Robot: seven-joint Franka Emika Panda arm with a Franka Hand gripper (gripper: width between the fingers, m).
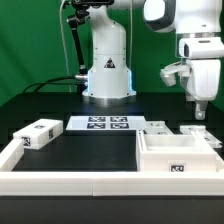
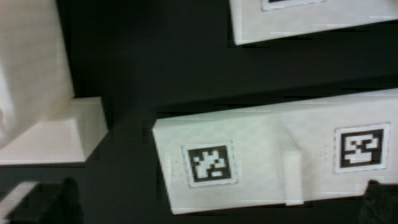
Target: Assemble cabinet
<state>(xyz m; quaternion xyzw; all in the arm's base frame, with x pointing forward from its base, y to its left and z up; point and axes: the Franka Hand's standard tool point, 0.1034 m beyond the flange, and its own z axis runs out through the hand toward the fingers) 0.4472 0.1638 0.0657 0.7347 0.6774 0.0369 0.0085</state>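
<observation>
The cabinet box [image 1: 178,157], large, white and open-topped with a tag on its front, stands at the exterior view's right front. Two smaller tagged white parts [image 1: 158,126] [image 1: 196,131] lie just behind it. Another white tagged block [image 1: 40,133] lies at the left. My gripper [image 1: 200,108] hangs above the back right parts, apart from them. In the wrist view the gripper [image 2: 205,207] is open and empty, its dark fingertips [image 2: 36,205] wide apart. Below it lies a white part with two tags [image 2: 267,150].
The marker board [image 1: 105,124] lies in front of the robot base [image 1: 107,75]. A long white border rail [image 1: 70,183] runs along the front and left. In the wrist view another tagged white piece [image 2: 302,20] and a white edge [image 2: 45,120] lie near the part.
</observation>
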